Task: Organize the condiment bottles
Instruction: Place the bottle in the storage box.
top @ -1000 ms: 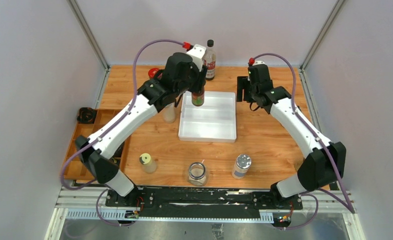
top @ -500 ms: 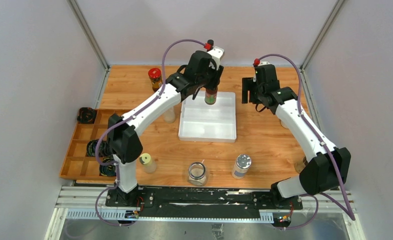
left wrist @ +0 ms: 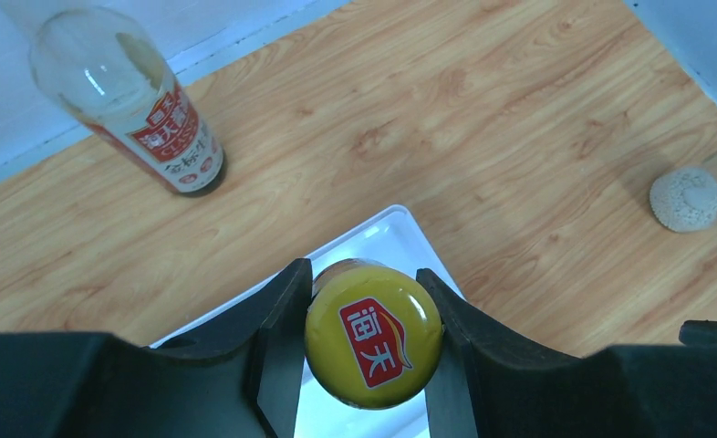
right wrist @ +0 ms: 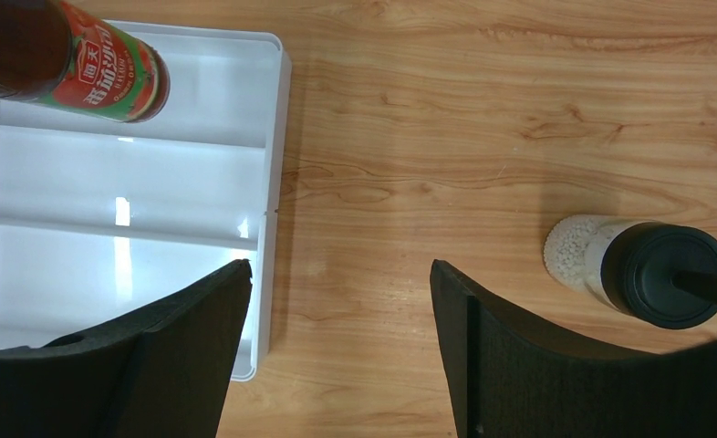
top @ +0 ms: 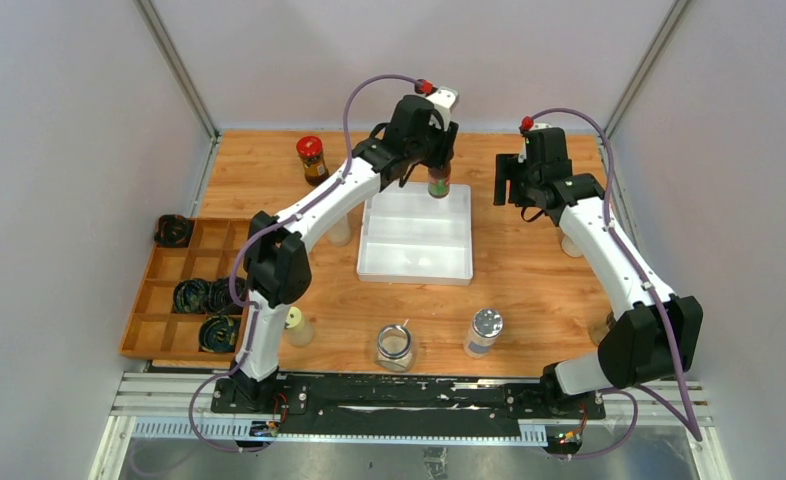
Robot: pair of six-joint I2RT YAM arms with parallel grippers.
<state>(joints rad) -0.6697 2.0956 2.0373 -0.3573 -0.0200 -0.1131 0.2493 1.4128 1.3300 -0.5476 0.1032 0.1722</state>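
Your left gripper (top: 436, 170) clamped on a small bottle (top: 438, 186) over the white tray (top: 409, 258), at its far edge, your right gripper (top: 507, 183) hovering near, red-capped jar (top: 311, 158) back left.

Wooden table (top: 529, 270) with tray and bottles
White tray (top: 414, 240) at centre; red-capped jar (top: 311, 158) far left; yellow-capped bottle (top: 293, 325), glass jar (top: 394, 347) and silver-capped jar (top: 484, 332) along the near edge.

Tally: condiment bottles (top: 484, 332), I count eight for certain, the tall bottle (left wrist: 127, 100) included; a possible ninth is mostly hidden. White tray (top: 414, 250), one. Wooden organizer (top: 149, 275), one. Black cable coils (top: 214, 333), at least three.
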